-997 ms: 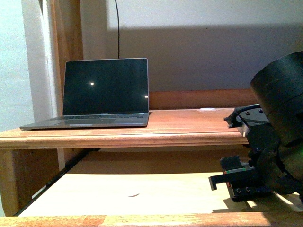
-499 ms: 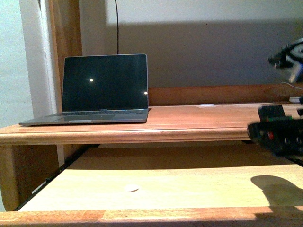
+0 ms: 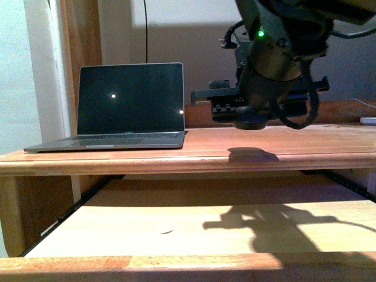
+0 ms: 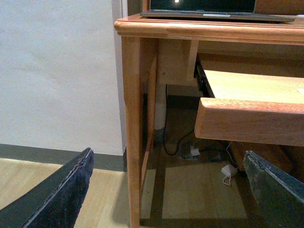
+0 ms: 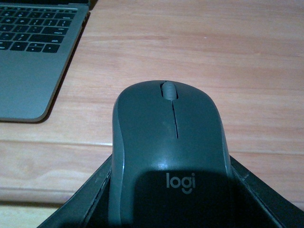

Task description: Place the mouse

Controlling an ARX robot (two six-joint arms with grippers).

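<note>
Reddish wooden desk in a pale-walled room.
The surface (image 3: 205, 147) has a lighter pull-out shelf (image 3: 135, 223) beneath it, brightly lit and crossed by dark shadows. The back wall (image 3: 194, 17) is bright in its top band and shaded lower down. Beside the desk leg (image 4: 133, 142), a white side wall (image 4: 57, 71) meets a dark skirting (image 4: 28, 151) and a pale wood floor (image 4: 28, 180).

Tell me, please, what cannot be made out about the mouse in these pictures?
1. Right wrist view: the mouse hides its own underside, so contact with the desk is unclear; the frame edge cuts off its rear.
2. Front view: the right gripper partly hides it.
3. Left wrist view: it is out of frame.
</note>
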